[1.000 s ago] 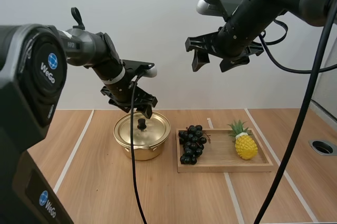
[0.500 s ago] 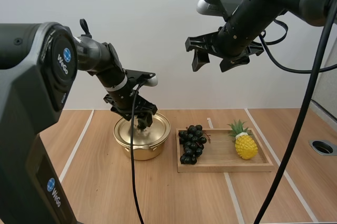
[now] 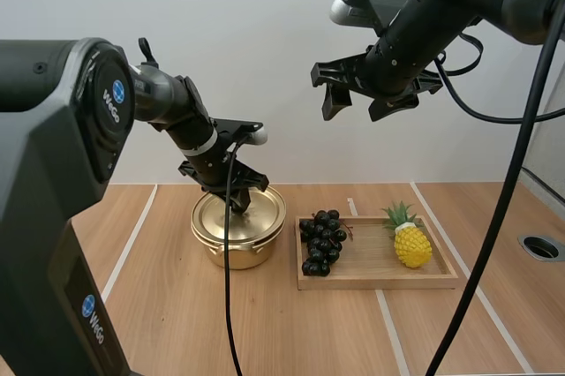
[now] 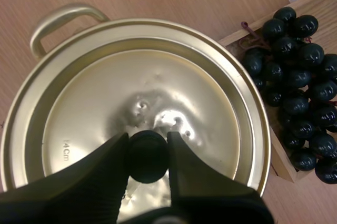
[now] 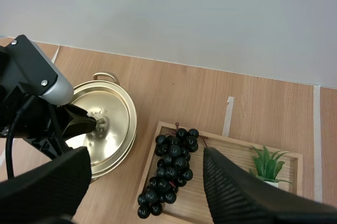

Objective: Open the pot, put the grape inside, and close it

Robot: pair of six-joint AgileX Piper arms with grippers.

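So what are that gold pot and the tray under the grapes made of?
The pot looks like thin gold-coloured metal, polished: its lid throws bright reflections. The tray seems pale, matte wood, with grain showing, though it could be a laminate.

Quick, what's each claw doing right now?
Left gripper: closed on the knob of the lid.
Right gripper: open, holding nothing.

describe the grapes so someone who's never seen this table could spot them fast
A shallow rectangular wooden tray lies on the wooden table beside the round gold metal pot. At the tray's end nearest the pot lies the bunch of glossy black grapes. Its only tray neighbour is a small yellow pineapple with green leaves; the grapes are dark.
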